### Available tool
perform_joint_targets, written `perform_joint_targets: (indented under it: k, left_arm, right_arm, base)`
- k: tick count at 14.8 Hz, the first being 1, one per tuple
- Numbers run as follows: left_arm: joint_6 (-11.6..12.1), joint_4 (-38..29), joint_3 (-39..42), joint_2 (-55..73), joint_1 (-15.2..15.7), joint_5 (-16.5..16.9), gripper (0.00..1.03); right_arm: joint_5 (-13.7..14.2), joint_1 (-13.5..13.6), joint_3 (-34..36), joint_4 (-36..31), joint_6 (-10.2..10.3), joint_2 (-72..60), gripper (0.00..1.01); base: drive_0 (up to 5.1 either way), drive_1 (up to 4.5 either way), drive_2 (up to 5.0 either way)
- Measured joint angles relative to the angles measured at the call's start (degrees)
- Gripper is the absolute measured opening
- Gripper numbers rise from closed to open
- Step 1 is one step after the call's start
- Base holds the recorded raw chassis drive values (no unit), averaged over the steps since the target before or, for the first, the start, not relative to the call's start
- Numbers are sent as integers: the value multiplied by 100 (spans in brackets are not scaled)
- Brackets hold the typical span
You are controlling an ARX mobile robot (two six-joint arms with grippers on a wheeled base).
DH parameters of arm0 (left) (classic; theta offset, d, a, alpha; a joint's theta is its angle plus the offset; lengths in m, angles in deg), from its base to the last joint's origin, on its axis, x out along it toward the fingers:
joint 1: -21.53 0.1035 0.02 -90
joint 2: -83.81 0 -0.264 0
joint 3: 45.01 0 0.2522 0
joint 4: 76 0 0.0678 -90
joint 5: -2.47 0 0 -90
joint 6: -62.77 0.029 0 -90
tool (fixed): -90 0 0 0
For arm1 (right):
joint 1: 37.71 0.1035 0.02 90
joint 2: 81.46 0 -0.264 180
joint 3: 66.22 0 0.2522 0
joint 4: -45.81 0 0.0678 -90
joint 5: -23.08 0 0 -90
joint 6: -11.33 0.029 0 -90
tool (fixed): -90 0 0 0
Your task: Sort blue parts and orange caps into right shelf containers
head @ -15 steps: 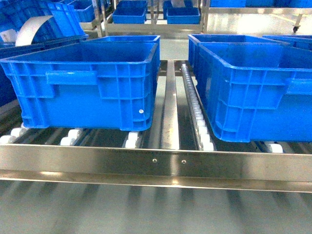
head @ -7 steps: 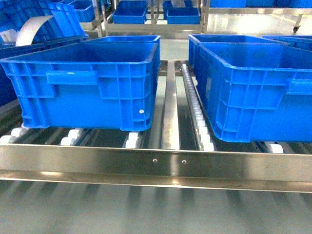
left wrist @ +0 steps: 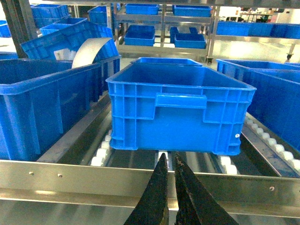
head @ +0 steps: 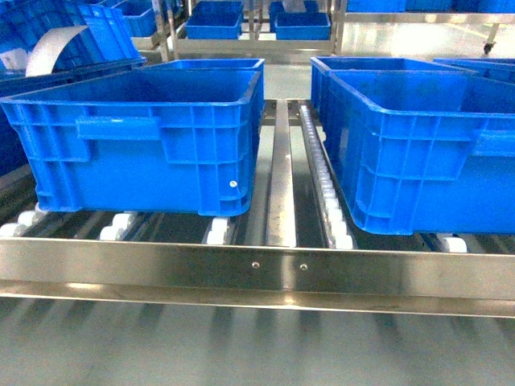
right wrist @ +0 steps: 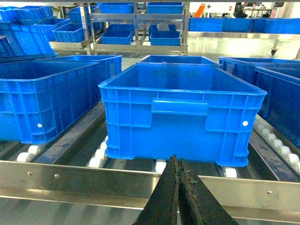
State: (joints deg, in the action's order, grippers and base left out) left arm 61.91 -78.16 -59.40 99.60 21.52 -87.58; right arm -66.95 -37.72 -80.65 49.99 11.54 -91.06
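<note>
No movement since before; unlabelled blue crates (head: 153, 137) on rollers (head: 322, 181).

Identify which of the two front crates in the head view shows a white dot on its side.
The left front crate: a small white dot sits low near its right corner. The right front crate shows no such dot from the head view.

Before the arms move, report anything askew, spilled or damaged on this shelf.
Nothing spilled or damaged. One oddity: a blue crate at the far left is tipped at an angle, with a curved white sheet leaning against it. The two front crates sit level on the rollers.
</note>
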Motion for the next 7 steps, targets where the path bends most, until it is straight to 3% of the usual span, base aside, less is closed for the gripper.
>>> perform_joint_targets:
  k: [1,6,7]
  left_arm:
    - [2,131,0,-133,0,2,2]
    - [4,671,0,-645,0,4,2]
    - [4,1449,-2,-1161,0,9,2]
  right_arm:
    - [-22,0,-2,833,-2,527,2]
    - [2,0,-4,984,-4,933,2]
    - [0,0,-4,986,-4,933,2]
  base:
    - [0,0,0]
    - [0,0,0]
    - [0,0,0]
